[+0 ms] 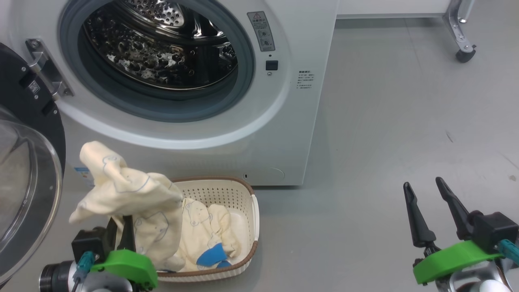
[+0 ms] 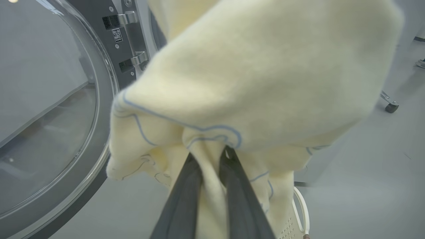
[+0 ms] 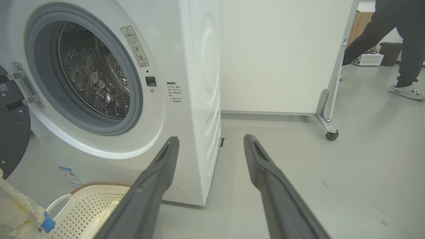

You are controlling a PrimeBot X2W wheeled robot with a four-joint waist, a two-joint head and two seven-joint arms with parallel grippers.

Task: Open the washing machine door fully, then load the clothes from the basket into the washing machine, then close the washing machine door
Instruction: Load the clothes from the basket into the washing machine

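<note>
The washing machine (image 1: 284, 121) stands with its steel drum (image 1: 158, 52) exposed. Its door (image 1: 28, 178) is swung wide open at the left, glass bowl facing me. The basket (image 1: 247, 202) sits on the floor before the machine, holding cream clothes (image 1: 211, 229) and a bright blue piece (image 1: 211, 255). My left gripper (image 1: 121, 231) is shut on a cream garment (image 1: 129, 190) with bear outlines, lifted above the basket's left end. In the left wrist view the garment (image 2: 252, 83) drapes over the left gripper (image 2: 211, 154). My right gripper (image 1: 423, 182) is open and holds nothing, over bare floor at the right.
A white partition panel (image 3: 282, 56) on a caster wheel (image 3: 332, 135) stands behind and to the right of the machine. A person's legs (image 3: 406, 43) show beyond the panel. Grey floor (image 1: 405, 121) lies right of the machine.
</note>
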